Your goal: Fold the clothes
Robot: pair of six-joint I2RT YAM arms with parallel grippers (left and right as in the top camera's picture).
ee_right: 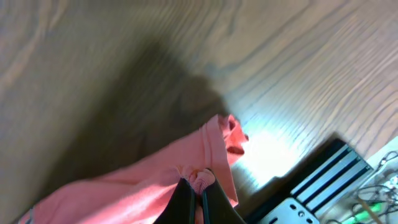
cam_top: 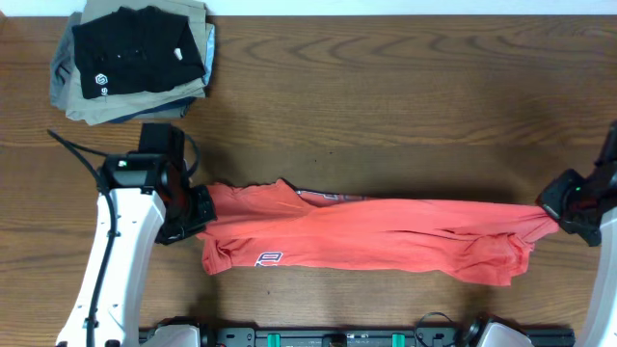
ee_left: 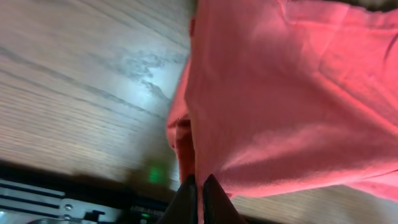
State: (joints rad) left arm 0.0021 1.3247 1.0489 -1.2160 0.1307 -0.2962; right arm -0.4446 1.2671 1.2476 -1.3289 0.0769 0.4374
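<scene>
The coral-red T-shirt (cam_top: 366,231) is drawn out into a long, bunched band across the near part of the wooden table (cam_top: 386,106), with a scrap of white lettering (cam_top: 270,258) showing near its left end. The left gripper (cam_top: 196,220) is pinched tight on the cloth at that end, and the right gripper (cam_top: 551,210) is pinched on a small gather of fabric at the other. Well apart, at the far left corner, a folded black shirt (cam_top: 135,53) with a small white logo lies on top of folded grey and khaki garments (cam_top: 72,96)
</scene>
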